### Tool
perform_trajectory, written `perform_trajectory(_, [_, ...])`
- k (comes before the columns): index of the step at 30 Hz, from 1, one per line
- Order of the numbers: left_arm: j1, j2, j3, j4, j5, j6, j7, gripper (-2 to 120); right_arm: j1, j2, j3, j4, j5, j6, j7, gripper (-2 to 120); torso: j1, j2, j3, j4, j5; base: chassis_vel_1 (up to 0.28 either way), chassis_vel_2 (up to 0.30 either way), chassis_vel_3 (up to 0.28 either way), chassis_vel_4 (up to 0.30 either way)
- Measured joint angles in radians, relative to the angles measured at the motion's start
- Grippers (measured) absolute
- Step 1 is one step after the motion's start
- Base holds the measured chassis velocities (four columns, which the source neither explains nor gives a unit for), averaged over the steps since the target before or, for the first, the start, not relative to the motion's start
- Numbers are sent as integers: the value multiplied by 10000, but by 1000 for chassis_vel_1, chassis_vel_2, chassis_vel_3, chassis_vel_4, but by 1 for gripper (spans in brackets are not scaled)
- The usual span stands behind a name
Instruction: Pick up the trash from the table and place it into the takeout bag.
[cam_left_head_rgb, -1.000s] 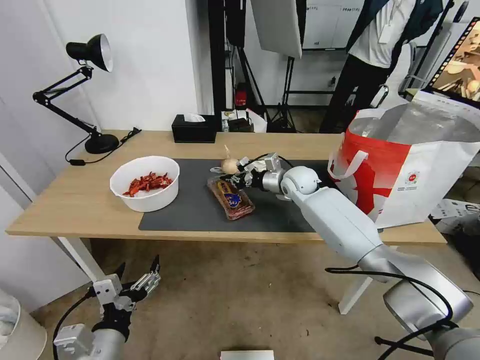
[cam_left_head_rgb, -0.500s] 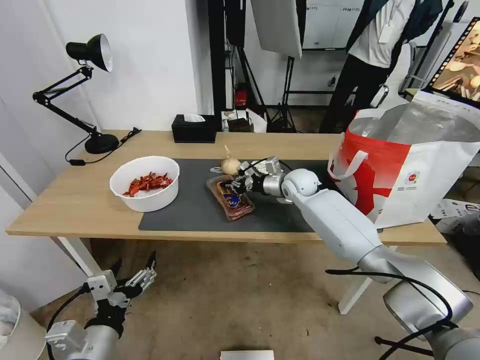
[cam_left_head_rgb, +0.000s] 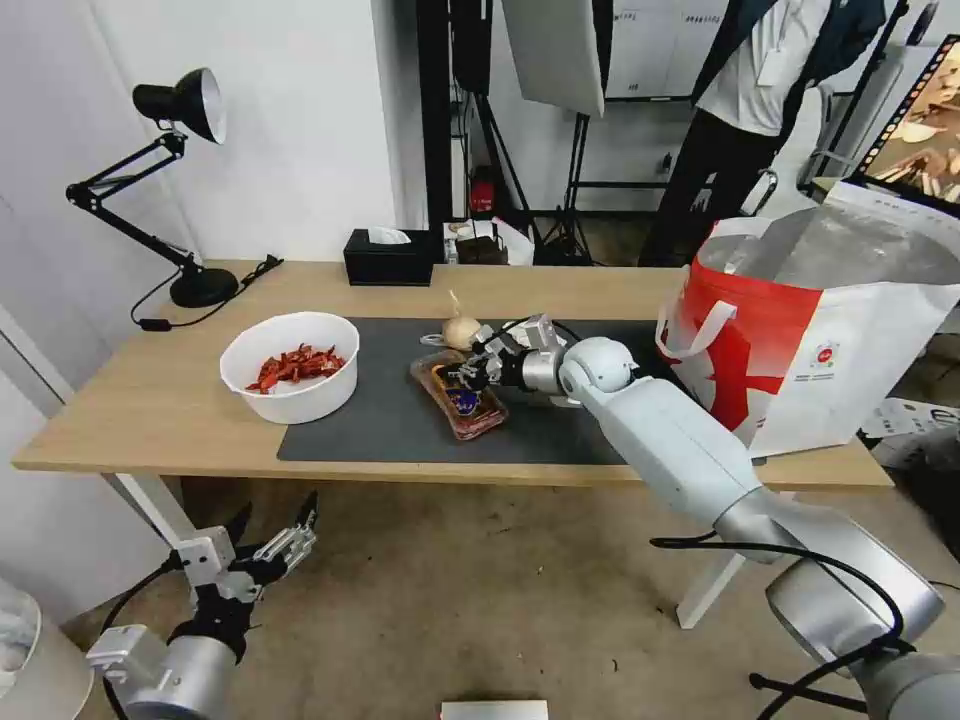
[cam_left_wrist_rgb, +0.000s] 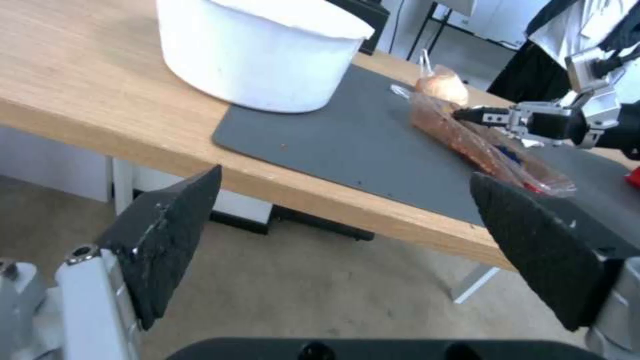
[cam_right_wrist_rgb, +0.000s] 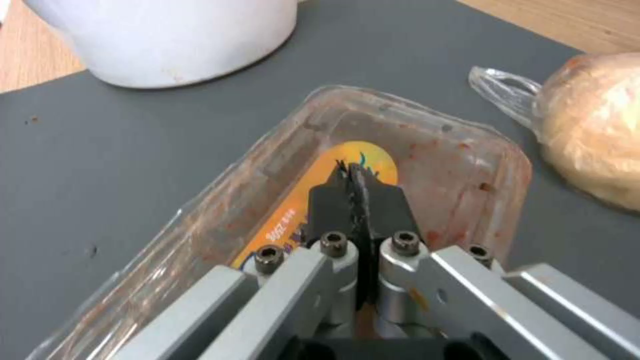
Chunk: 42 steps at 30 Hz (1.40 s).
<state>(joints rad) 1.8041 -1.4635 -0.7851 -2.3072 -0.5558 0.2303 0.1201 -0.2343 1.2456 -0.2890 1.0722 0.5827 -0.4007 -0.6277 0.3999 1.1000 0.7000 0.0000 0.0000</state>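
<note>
The clear plastic food tray (cam_left_head_rgb: 470, 408) (cam_right_wrist_rgb: 460, 165) with red-pink leftovers lies on the dark grey mat (cam_left_head_rgb: 380, 420) at the middle of the table (cam_left_head_rgb: 150, 400). My right gripper (cam_left_head_rgb: 466, 372) (cam_right_wrist_rgb: 353, 172) is shut on the tray's lid, over its orange sticker. The beige knotted bundle (cam_left_head_rgb: 460, 328) (cam_right_wrist_rgb: 593, 130) sits just behind the tray. A white bowl of red scraps (cam_left_head_rgb: 290, 365) (cam_left_wrist_rgb: 260, 50) stands at the mat's left edge. The red-and-white takeout bag (cam_left_head_rgb: 830, 330) stands open at the table's right end. My left gripper (cam_left_head_rgb: 278, 515) (cam_left_wrist_rgb: 347, 175) hangs open below the table's front edge.
A black desk lamp (cam_left_head_rgb: 180, 110) stands at the back left corner, its cord trailing on the wood. A black tissue box (cam_left_head_rgb: 388, 258) sits at the back edge. White table legs are near the left arm.
My right gripper has dropped from beside the bundle onto the tray's lid, and the tray has shifted slightly left. The left arm has swayed a little below the table.
</note>
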Motion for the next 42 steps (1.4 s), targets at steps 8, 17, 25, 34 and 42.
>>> perform_trajectory(8, [-138,398,57,-42,-1381,250,-14,100,28,-79,-84,120,3,-9,21,0,0,0,0,1,-1,0,0,0,0])
perform_trajectory(17, [-1264,2257,167,-34,-5619,1400,-822,100,11,-271,-145,249,10,-14,41,0,0,0,0,0,-2,0,0,0,0])
perform_trajectory(25, [-2448,3756,361,671,-8559,2047,-1611,100,3,-476,-162,394,65,-15,43,0,0,0,1,0,-2,0,0,0,0])
perform_trajectory(34, [-4292,4735,952,2152,-11225,2830,-2876,100,-13,-590,-184,536,129,-23,39,0,1,0,1,1,-2,0,0,0,0])
perform_trajectory(42, [-5766,5245,2066,3009,-11544,3015,-3411,100,48,-639,-188,503,139,-24,8,0,1,-1,2,-1,0,0,0,0,0])
